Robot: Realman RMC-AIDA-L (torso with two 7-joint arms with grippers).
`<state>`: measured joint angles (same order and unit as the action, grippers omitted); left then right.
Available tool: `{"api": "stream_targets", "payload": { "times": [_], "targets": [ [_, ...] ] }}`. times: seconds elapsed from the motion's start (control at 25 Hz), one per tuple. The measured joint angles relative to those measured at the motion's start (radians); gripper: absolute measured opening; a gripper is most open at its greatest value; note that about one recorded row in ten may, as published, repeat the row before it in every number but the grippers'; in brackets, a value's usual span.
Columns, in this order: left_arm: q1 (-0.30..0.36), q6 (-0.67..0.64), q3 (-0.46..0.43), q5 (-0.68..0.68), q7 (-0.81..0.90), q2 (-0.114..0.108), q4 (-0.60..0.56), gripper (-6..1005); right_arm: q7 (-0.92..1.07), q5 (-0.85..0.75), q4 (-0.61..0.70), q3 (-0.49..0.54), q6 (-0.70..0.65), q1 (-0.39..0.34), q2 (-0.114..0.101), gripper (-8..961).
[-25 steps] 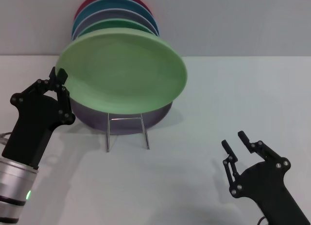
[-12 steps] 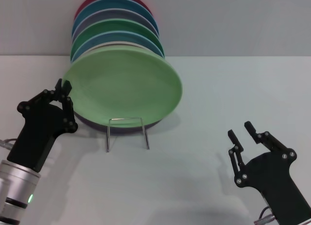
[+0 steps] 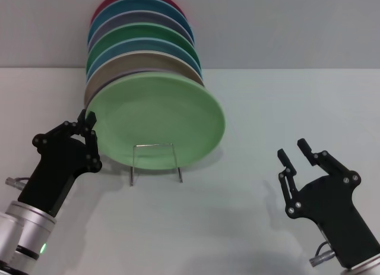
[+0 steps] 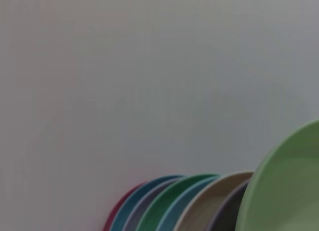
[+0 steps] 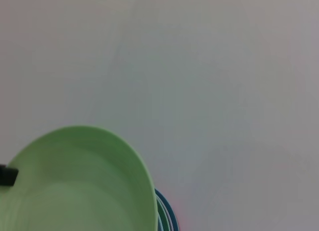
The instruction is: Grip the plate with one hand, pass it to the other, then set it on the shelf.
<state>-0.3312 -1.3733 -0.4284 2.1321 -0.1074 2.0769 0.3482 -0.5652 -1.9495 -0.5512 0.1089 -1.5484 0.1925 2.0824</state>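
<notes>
Plate: we see the light green plate left of centre in the head view, tilted and leaning back against a row of upright plates behind it.

Shelf: the wire shelf shows its front loop in front of the plate's lower part and two legs reaching below it; we judge the plate is still being lowered into it, though any contact is hidden.

Left gripper: the left gripper sits at the plate's left rim, lower left of the frame, fingers clenched on that edge.

Right gripper: the right gripper hovers in the lower right, well apart from the plate, fingers spread and holding nothing.

Wrist views: we see the plate's rim, the edges of other plates and the wall; no fingers are visible there.

Progress: we judge the hand-over done and the placing nearly complete.

Remaining: setting the plate down, letting go of the rim and drawing the left arm clear.
</notes>
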Motion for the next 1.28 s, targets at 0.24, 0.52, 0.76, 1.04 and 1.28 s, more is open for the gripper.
{"api": "stream_targets", "payload": {
  "times": [0.24,0.52,0.76,1.04,1.28],
  "targets": [
    [-0.006,0.038,0.005,0.000,0.000,0.000,-0.012,38,0.014,0.000,0.007,0.011,0.005,0.012,0.001,283],
    [-0.009,0.038,0.005,0.000,0.011,-0.005,-0.012,45,0.027,0.000,0.012,0.021,0.027,0.030,0.002,282],
    [0.018,-0.022,0.007,0.000,0.013,-0.007,-0.012,126,0.072,0.000,0.028,0.048,0.027,0.049,0.001,283],
    [0.127,-0.325,0.100,0.001,0.016,-0.007,0.005,517,0.224,0.000,0.111,0.126,0.021,0.083,0.001,282],
    [0.154,-0.422,0.096,-0.006,0.074,-0.008,0.032,734,0.360,0.000,0.205,0.231,0.026,0.112,0.000,282]
  ]
}}
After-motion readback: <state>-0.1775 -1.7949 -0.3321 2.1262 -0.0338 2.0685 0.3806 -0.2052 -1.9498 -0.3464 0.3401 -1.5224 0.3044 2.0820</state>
